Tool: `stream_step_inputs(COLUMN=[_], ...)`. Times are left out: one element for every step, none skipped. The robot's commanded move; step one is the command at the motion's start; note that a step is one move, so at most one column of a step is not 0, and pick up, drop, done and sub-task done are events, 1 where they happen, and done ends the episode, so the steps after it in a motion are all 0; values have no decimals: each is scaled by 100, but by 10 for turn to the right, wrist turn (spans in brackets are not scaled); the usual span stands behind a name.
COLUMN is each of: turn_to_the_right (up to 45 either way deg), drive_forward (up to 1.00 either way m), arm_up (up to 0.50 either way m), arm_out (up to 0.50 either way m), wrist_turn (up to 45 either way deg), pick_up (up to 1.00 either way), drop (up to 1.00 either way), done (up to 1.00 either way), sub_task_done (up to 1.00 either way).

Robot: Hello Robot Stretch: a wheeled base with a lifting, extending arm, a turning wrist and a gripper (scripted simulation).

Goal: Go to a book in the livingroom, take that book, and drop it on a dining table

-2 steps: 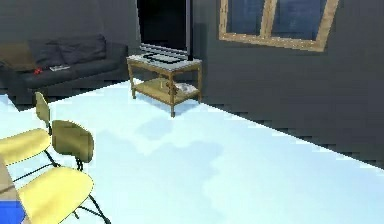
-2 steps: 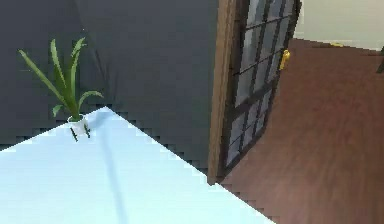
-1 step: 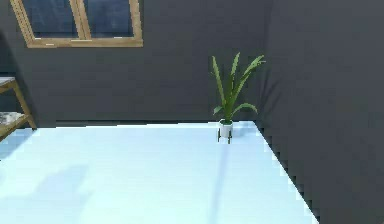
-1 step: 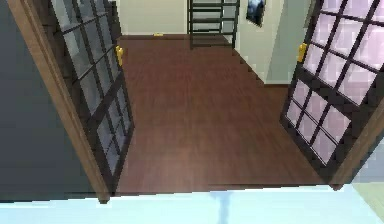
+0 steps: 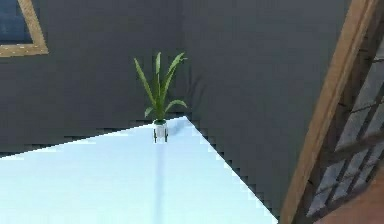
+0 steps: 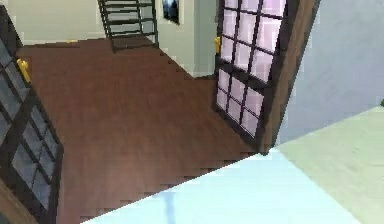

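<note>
The forward view shows a pale floor (image 5: 100, 180) with a potted plant (image 5: 160, 100) at its far corner, against a dark grey wall (image 5: 90, 70). The arm side view shows a brown wood floor (image 6: 130, 110), a glazed door (image 6: 250, 65) beside the pale floor's edge, and a dark rack (image 6: 130, 20) farther out. The state of the tool and the location of the book cannot be determined.

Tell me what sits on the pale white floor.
A green long-leaved plant in a small white pot stands at the pale white floor's far corner. What lies nearer, below the picture's edge, cannot be seen.
</note>
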Motion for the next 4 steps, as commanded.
stream_step_inputs(turn_to_the_right=[0,-450,-180,0], drive_forward=[10,0,0,100], arm_up=[0,0,0,0], arm_out=[0,0,0,0], wrist_turn=[0,0,0,0], pick_up=[0,0,0,0], drop=[0,0,0,0], done=[0,0,0,0], sub_task_done=[0,0,0,0])
